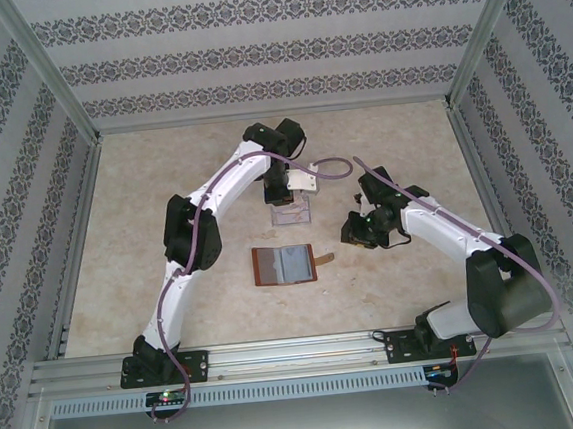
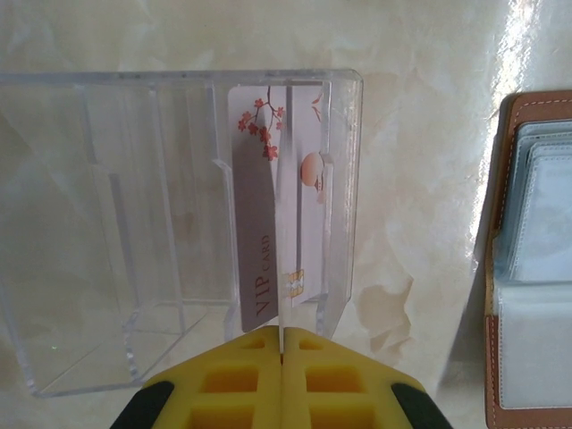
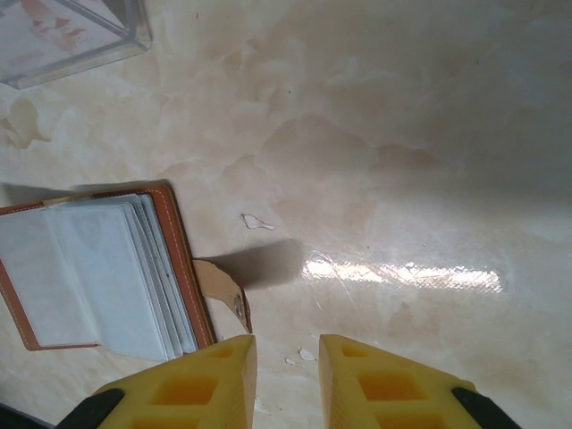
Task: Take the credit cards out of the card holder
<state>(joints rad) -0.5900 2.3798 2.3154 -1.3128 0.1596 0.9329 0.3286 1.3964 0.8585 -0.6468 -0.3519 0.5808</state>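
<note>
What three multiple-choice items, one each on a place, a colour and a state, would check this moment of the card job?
1. Where is the card printed VIP CARD?
A. In a wallet pocket.
B. In the clear plastic box.
C. Between the right jaws.

2. What colour is the leather of the card holder?
A. Brown.
B. Black.
C. Green.

3. How do the jaws of the right gripper stand?
A. Shut on a card.
B. Clamped on the strap tab.
C. Apart, nothing between them.

Answers:
1 B: the card shows through the box's clear walls, in its end compartment.
2 A: a brown stitched border frames the grey-blue pockets.
3 C: bare table shows in the gap between them.
</note>
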